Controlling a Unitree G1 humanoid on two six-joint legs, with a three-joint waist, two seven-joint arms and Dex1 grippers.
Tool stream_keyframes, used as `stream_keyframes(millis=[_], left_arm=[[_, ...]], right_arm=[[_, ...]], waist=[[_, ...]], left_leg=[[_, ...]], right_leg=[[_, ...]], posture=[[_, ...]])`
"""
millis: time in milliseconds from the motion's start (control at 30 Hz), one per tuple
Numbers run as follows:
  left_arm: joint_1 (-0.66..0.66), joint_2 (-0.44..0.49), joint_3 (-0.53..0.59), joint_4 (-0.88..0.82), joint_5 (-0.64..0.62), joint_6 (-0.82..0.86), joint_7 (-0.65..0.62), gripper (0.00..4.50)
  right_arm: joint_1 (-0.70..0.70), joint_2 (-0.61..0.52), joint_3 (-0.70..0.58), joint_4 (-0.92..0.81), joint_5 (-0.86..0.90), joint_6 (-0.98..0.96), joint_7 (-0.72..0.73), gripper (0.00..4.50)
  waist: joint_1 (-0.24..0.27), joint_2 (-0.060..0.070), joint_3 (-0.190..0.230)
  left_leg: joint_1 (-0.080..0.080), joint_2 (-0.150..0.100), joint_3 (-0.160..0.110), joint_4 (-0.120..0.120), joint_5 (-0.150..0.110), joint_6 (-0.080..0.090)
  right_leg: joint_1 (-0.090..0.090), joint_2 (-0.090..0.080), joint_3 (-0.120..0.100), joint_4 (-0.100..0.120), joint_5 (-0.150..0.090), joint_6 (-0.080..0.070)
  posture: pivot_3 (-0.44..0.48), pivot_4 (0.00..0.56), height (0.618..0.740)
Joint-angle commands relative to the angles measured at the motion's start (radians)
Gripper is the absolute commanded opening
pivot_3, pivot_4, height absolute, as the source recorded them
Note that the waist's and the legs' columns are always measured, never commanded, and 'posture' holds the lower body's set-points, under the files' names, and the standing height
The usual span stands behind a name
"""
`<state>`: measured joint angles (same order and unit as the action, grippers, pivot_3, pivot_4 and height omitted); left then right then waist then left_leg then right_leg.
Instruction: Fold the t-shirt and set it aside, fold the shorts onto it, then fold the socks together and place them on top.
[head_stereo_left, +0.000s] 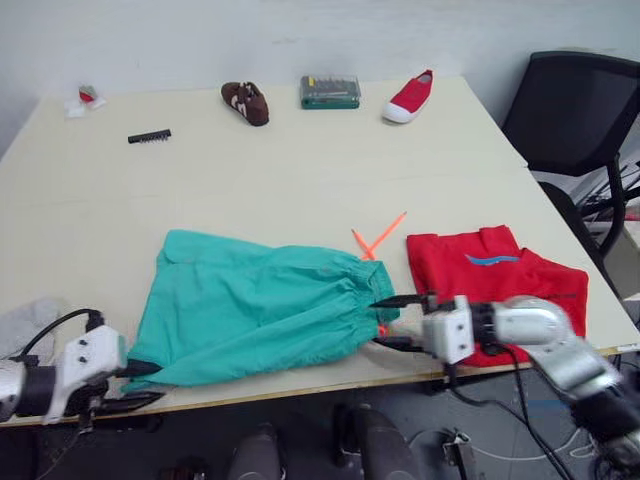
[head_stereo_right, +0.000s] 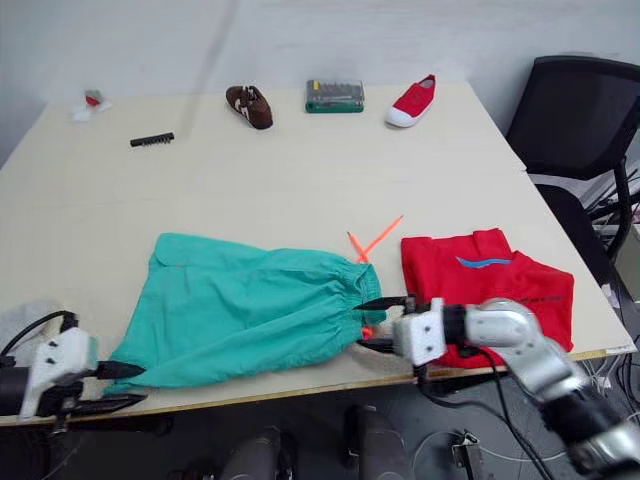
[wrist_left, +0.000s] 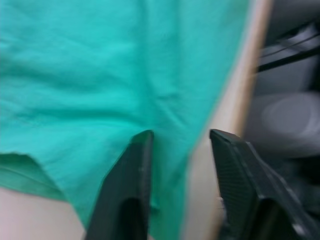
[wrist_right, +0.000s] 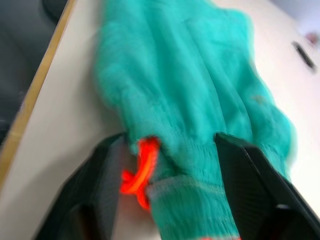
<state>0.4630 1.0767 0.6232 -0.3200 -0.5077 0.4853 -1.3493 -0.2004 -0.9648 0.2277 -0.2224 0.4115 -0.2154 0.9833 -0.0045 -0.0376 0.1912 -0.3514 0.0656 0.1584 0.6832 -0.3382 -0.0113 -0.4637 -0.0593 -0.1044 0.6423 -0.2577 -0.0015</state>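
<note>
Straddling the shorts' (head_stereo_left: 255, 305) waistband, my right gripper (head_stereo_left: 397, 322) has its jaws spread open; my left gripper (head_stereo_left: 140, 385) gapes at the hem corner. The folded t-shirt (head_stereo_left: 490, 275) is partly hidden by my right arm; something pale grey sits cut off at the tabletop's (head_stereo_left: 300, 170) left edge.

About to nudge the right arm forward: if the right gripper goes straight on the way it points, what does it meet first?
The right gripper, fingers open, would meet the gathered waistband of the shorts first; the waistband end and the orange drawstring already lie between its fingers.
</note>
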Motion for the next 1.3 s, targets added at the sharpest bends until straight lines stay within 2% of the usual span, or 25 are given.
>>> stream_keyframes(millis=[33, 100, 167, 300, 333, 367, 467, 600, 667, 733, 800, 833, 900, 933, 1067, 1100, 1133, 1167, 1233, 1267, 1300], left_arm=[[-0.084, 0.071, 0.109, -0.004, -0.226, 0.225, -0.075, 2.86], [-0.213, 0.092, 0.089, 0.029, -0.332, 0.325, -0.029, 2.86], [-0.369, 0.074, 0.019, 0.061, -0.386, 0.373, 0.059, 2.86], [-0.547, -0.001, -0.159, 0.081, -0.292, 0.312, 0.184, 2.86], [-0.579, -0.024, -0.198, 0.091, -0.264, 0.293, 0.212, 2.46], [-0.61, -0.049, -0.241, 0.104, -0.228, 0.264, 0.237, 2.24], [-0.695, -0.112, -0.349, 0.134, -0.147, 0.211, 0.299, 1.26], [-0.73, -0.183, -0.46, 0.145, -0.046, 0.145, 0.359, 0.01], [-0.724, -0.206, -0.502, 0.149, 0.005, 0.11, 0.382, 0.0], [-0.712, -0.224, -0.54, 0.159, 0.055, 0.075, 0.399, 0.0], [-0.704, -0.236, -0.559, 0.168, 0.081, 0.055, 0.405, 0.0], [-0.7, -0.241, -0.561, 0.168, 0.084, 0.054, 0.408, 0.0], [-0.687, -0.246, -0.556, 0.174, 0.089, 0.049, 0.41, 0.0], [-0.68, -0.246, -0.553, 0.178, 0.093, 0.043, 0.408, 0.0], [-0.666, -0.249, -0.55, 0.201, 0.106, 0.025, 0.411, 0.0], [-0.666, -0.252, -0.554, 0.209, 0.112, 0.021, 0.415, 0.0], [-0.669, -0.258, -0.563, 0.219, 0.123, 0.023, 0.427, 0.0], [-0.673, -0.264, -0.572, 0.232, 0.137, 0.025, 0.443, 0.0], [-0.679, -0.272, -0.592, 0.28, 0.181, 0.02, 0.472, 0.0], [-0.68, -0.273, -0.598, 0.314, 0.206, 0.008, 0.485, 0.0], [-0.679, -0.271, -0.602, 0.355, 0.229, -0.008, 0.493, 0.0]], right_arm=[[-0.009, -0.026, -0.136, -0.165, 0.297, 0.291, -0.051, 3.32], [-0.043, -0.01, -0.18, -0.191, 0.405, 0.439, -0.112, 3.32], [-0.093, 0.039, -0.188, -0.195, 0.443, 0.546, -0.192, 3.32], [-0.163, 0.158, -0.182, -0.199, 0.423, 0.668, -0.344, 3.32], [-0.171, 0.189, -0.178, -0.201, 0.408, 0.686, -0.374, 3.32], [-0.178, 0.221, -0.166, -0.201, 0.384, 0.7, -0.401, 3.32], [-0.183, 0.298, -0.125, -0.21, 0.317, 0.722, -0.441, 2.7], [-0.184, 0.346, -0.048, -0.198, 0.217, 0.754, -0.443, 1.35], [-0.184, 0.361, -0.012, -0.172, 0.154, 0.764, -0.454, 0.57], [-0.187, 0.398, 0.006, -0.127, 0.089, 0.764, -0.496, 0.03], [-0.194, 0.43, 0.017, -0.089, 0.031, 0.758, -0.52, 0.03], [-0.193, 0.437, 0.017, -0.083, 0.013, 0.755, -0.521, 0.03], [-0.187, 0.45, 0.023, -0.073, -0.009, 0.766, -0.516, 0.03], [-0.18, 0.454, 0.025, -0.069, -0.015, 0.774, -0.51, 0.03], [-0.145, 0.458, 0.042, -0.057, -0.043, 0.806, -0.484, 0.03], [-0.137, 0.456, 0.043, -0.046, -0.055, 0.812, -0.484, 0.03], [-0.13, 0.456, 0.038, -0.035, -0.066, 0.818, -0.489, 0.03], [-0.125, 0.458, 0.024, -0.023, -0.072, 0.827, -0.497, 0.03], [-0.113, 0.443, 0.003, -0.006, -0.085, 0.846, -0.498, 0.03], [-0.106, 0.43, -0.006, -0.001, -0.092, 0.856, -0.493, 0.03], [-0.098, 0.416, -0.021, 0.002, -0.1, 0.859, -0.492, 0.03]], waist=[[-0.001, 0.0, 0.0], [0.0, 0.0, 0.0], [0.002, 0.001, 0.0], [0.0, 0.003, -0.001], [0.0, 0.003, -0.001], [0.0, 0.003, -0.001], [0.0, 0.003, -0.001], [-0.002, 0.002, -0.001], [-0.002, 0.002, -0.001], [-0.002, 0.002, -0.001], [-0.01, 0.003, 0.0], [-0.021, 0.004, 0.001], [-0.029, 0.006, 0.001], [-0.03, 0.006, 0.002], [-0.021, 0.013, 0.006], [-0.02, 0.017, 0.008], [-0.018, 0.02, 0.009], [-0.02, 0.023, 0.012], [-0.017, 0.027, 0.014], [-0.004, 0.029, 0.014], [0.007, 0.028, 0.013]], left_leg=[[0.001, 0.0, 0.0, 0.0, 0.0, 0.0], [0.001, 0.0, -0.001, 0.0, -0.002, 0.005], [0.001, 0.0, -0.002, -0.001, -0.001, 0.003], [0.0, -0.001, -0.004, -0.003, 0.002, 0.0], [0.0, -0.001, -0.004, -0.003, 0.004, -0.001], [0.0, -0.001, -0.004, -0.003, 0.005, -0.005], [-0.001, 0.0, -0.004, -0.003, 0.005, -0.006], [-0.002, 0.0, -0.002, -0.003, 0.004, -0.005], [-0.001, -0.001, -0.002, -0.002, 0.004, -0.005], [-0.001, -0.001, -0.002, -0.002, 0.004, -0.004], [-0.003, -0.001, -0.004, -0.003, 0.004, -0.004], [-0.008, -0.005, -0.017, -0.005, 0.007, -0.003], [-0.012, -0.019, -0.053, -0.011, 0.017, 0.0], [-0.018, -0.027, -0.068, -0.017, 0.024, 0.004], [-0.025, -0.058, -0.126, -0.037, 0.055, 0.008], [-0.026, -0.066, -0.141, -0.04, 0.061, 0.01], [-0.028, -0.073, -0.156, -0.041, 0.064, 0.012], [-0.032, -0.082, -0.171, -0.041, 0.066, 0.015], [-0.033, -0.104, -0.203, -0.042, 0.075, 0.02], [-0.033, -0.106, -0.202, -0.038, 0.075, 0.019], [-0.033, -0.105, -0.198, -0.038, 0.074, 0.018]], right_leg=[[0.001, 0.0, 0.0, -0.001, 0.0, 0.0], [0.001, 0.001, 0.0, -0.002, 0.0, 0.0], [0.003, 0.001, 0.001, -0.004, 0.0, 0.0], [0.002, 0.002, 0.001, -0.004, 0.002, -0.002], [0.001, 0.002, 0.002, -0.002, 0.002, -0.002], [0.001, 0.002, 0.002, 0.001, 0.003, -0.001], [-0.001, 0.003, 0.001, 0.001, 0.001, -0.002], [-0.001, 0.003, 0.001, 0.0, 0.001, -0.002], [-0.001, 0.002, 0.001, 0.0, 0.001, -0.002], [-0.001, 0.002, 0.001, 0.0, 0.001, -0.002], [0.001, 0.001, 0.0, 0.001, 0.001, -0.002], [0.007, -0.005, -0.012, -0.001, 0.001, -0.001], [0.022, -0.025, -0.048, -0.005, -0.003, 0.005], [0.025, -0.033, -0.063, -0.005, -0.003, 0.005], [0.043, -0.067, -0.117, -0.013, -0.004, 0.01], [0.049, -0.075, -0.13, -0.015, -0.006, 0.014], [0.056, -0.082, -0.137, -0.014, -0.012, 0.028], [0.06, -0.088, -0.141, -0.012, -0.02, 0.042], [0.064, -0.087, -0.129, -0.001, -0.033, 0.069], [0.059, -0.079, -0.097, 0.003, -0.038, 0.076], [0.059, -0.074, -0.08, 0.001, -0.037, 0.074]], posture=[[0.0, 0.15, 0.74], [0.0, 0.15, 0.74], [0.0, 0.15, 0.74], [0.0, 0.15, 0.74], [0.0, 0.15, 0.74], [0.0, 0.15, 0.74], [0.0, 0.15, 0.74], [0.0, 0.15, 0.74], [0.0, 0.15, 0.74], [0.0, 0.15, 0.74], [0.0, 0.15, 0.74], [0.0, 0.15, 0.74], [0.0, 0.15, 0.74], [0.0, 0.15, 0.74], [0.0, 0.15, 0.74], [0.0, 0.15, 0.74], [0.0, 0.15, 0.74], [0.0, 0.15, 0.74], [0.0, 0.15, 0.74], [0.0, 0.15, 0.74], [0.0, 0.15, 0.74]])
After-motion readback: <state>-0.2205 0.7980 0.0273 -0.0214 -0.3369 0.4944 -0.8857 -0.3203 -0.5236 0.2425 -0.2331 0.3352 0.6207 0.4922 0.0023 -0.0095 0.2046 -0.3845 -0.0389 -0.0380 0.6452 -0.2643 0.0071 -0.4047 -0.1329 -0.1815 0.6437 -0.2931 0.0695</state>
